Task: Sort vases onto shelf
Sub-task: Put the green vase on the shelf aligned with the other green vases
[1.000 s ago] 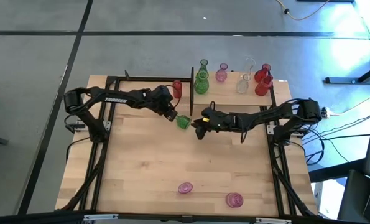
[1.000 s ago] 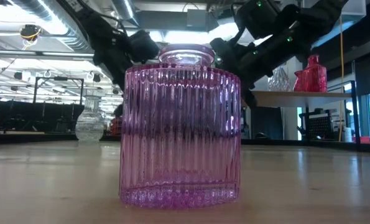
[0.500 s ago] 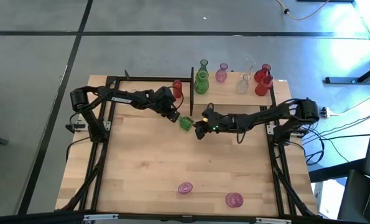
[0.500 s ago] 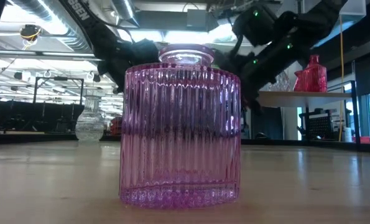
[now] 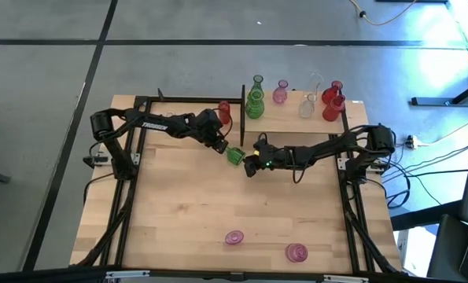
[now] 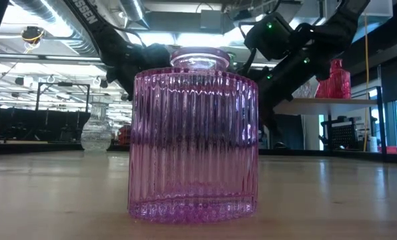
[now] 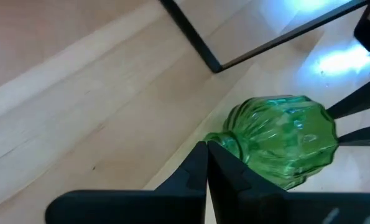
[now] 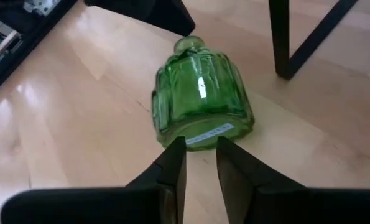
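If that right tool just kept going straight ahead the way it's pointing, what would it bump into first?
Most likely the small green vase lying on its side: the right tool points at its base, nearly touching. The left tool sits at the vase's neck on the far side.

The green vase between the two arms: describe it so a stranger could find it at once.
Start at the shelf at the table's far edge, then drop to its left front post. Just in front, the green vase sits between the left claw and right claw. Unlike the upright vases, it is tipped on its side.
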Tool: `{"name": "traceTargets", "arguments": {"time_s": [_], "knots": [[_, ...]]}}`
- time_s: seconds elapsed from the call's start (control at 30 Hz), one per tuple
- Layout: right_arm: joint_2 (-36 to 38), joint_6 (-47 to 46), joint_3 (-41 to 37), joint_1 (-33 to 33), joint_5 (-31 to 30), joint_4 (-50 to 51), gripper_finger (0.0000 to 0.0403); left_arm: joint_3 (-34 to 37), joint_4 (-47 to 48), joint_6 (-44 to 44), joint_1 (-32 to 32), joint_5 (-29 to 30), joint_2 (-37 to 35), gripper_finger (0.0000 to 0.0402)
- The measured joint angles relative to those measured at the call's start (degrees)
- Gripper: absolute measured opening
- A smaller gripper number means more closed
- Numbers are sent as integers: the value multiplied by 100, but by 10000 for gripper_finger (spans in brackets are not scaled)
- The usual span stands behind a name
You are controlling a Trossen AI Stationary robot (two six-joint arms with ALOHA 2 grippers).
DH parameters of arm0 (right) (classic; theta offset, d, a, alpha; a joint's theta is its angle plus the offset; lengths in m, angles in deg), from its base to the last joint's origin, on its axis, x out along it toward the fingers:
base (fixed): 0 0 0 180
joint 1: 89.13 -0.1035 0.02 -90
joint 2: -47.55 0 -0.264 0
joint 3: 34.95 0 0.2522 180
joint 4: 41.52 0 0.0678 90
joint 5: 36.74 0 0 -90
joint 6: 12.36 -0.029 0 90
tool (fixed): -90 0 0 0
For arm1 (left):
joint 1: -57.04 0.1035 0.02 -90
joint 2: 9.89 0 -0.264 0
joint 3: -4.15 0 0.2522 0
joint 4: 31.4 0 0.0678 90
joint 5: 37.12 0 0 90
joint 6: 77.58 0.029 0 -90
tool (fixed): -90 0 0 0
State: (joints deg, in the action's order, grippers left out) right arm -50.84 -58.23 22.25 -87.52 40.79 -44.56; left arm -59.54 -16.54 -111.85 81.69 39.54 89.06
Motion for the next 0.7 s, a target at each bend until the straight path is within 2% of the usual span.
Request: {"name": "traceTargets", "arguments": {"time_s": [0.2,0.47,0.7], "knots": [[-66,-57,11,129,58,15,72,-2,-519,-358,-57,-250,305,0],[-72,-170,15,192,175,19,72,-2,-335,-445,-223,-77,396,0],[-72,-168,15,188,246,72,72,4,-569,-456,-217,-333,399,0]]}}
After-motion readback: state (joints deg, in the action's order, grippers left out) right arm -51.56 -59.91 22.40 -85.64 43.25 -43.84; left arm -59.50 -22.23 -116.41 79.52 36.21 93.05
